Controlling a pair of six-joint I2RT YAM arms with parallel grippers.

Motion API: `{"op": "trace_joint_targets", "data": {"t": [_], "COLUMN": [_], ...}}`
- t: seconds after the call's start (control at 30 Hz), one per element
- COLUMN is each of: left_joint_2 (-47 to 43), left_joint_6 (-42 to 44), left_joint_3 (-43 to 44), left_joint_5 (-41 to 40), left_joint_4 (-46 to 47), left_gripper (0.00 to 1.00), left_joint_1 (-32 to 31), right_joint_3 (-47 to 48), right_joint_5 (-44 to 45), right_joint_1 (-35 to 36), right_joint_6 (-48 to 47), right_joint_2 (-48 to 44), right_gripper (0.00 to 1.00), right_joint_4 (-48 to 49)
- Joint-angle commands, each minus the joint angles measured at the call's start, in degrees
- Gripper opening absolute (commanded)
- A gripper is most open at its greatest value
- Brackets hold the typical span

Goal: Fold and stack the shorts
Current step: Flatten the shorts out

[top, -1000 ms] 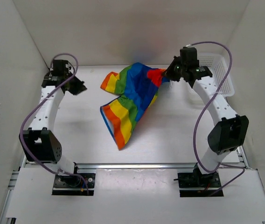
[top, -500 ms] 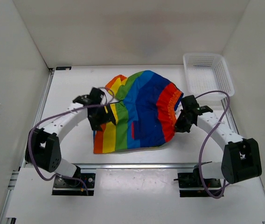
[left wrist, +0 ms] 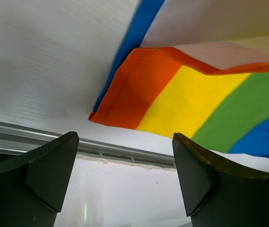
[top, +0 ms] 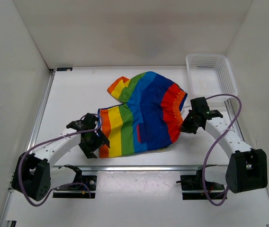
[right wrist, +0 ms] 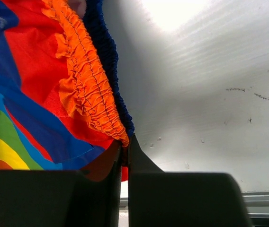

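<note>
Shorts lie spread on surface, rainbow stripes up. My right tool pinches their gathered edge; my left tool stands wide apart.

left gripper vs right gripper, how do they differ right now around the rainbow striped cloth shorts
The left gripper stands open and holds nothing; the right gripper is shut on the rainbow-striped cloth shorts. The left gripper sits just short of the orange leg hem; the right gripper pinches the gathered elastic waistband. Both are black two-finger grippers, low over the white table at opposite sides of the shorts.
</note>
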Motion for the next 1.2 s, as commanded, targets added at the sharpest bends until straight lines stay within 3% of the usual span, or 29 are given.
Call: {"op": "trace_joint_targets", "data": {"t": [0.0, 0.13, 0.23, 0.4, 0.43, 0.53, 0.67, 0.7, 0.77, 0.8, 0.83, 0.9, 1.0, 1.17], "left_joint_2": [2.1, 6.4, 9.9, 10.6, 10.6, 10.0, 16.8, 18.9, 24.8, 26.3, 28.4, 29.0, 25.2, 14.3], "left_joint_6": [-2.6, -3.9, -2.5, 3.0, 4.3, 8.7, 15.4, 17.1, 18.3, 19.1, 19.1, 19.6, 19.6, 19.0], "left_joint_3": [-1.0, -1.0, -2.2, -0.8, 0.5, 9.6, 32.1, 45.0, 58.8, 72.7, 79.0, 91.4, 92.8, 87.5], "left_joint_5": [1.1, -0.1, -1.8, -3.5, -3.5, -4.0, -5.8, -6.8, -7.3, -7.3, -7.3, -7.3, -4.3, -2.3], "left_joint_4": [3.7, 5.2, 5.9, 6.9, 6.9, 5.1, 0.7, -4.0, -8.5, -10.7, -14.2, -15.5, -14.2, -11.2], "left_gripper": [0.91, 0.85, 0.74, 0.13, 0.10, 0.10, 0.10, 0.10, 0.10, 0.10, 0.10, 0.10, 0.10, 0.10], "left_joint_1": [-1.7, -3.3, -2.4, 4.1, 6.6, 10.1, 15.2, 16.1, 17.5, 18.1, 18.8, 19.4, 21.5, 23.7], "right_joint_3": [-1.4, -1.9, -2.4, -2.4, -1.8, 0.7, 15.2, 20.1, 38.4, 45.2, 58.0, 68.3, 76.9, 68.5], "right_joint_5": [-2.4, -2.4, -2.4, -2.4, -2.4, -2.4, -1.9, -1.2, -1.2, -2.7, -2.7, -3.3, -7.2, -7.2], "right_joint_1": [-0.3, -0.3, -0.3, -0.3, -0.3, -0.3, -0.3, -0.3, -0.8, -0.8, -0.8, 0.0, 1.5, 4.0], "right_joint_6": [-0.8, -0.8, -0.8, -0.8, -0.8, -1.8, -6.6, -7.2, -8.4, -9.3, -10.1, -12.2, -14.8, -16.5], "right_joint_2": [-1.8, -1.8, -3.5, -4.1, -4.1, -1.3, 8.8, 11.0, 17.6, 19.6, 22.6, 25.1, 25.1, 15.4], "right_gripper": [0.00, 0.00, 0.00, 0.00, 0.00, 0.00, 0.00, 0.00, 0.00, 0.00, 0.00, 0.00, 0.00, 0.00], "right_joint_4": [1.8, 1.8, 2.3, 1.8, 1.8, 2.4, 3.8, 2.8, 0.7, -3.2, -4.9, -9.1, -12.3, -12.9]}}
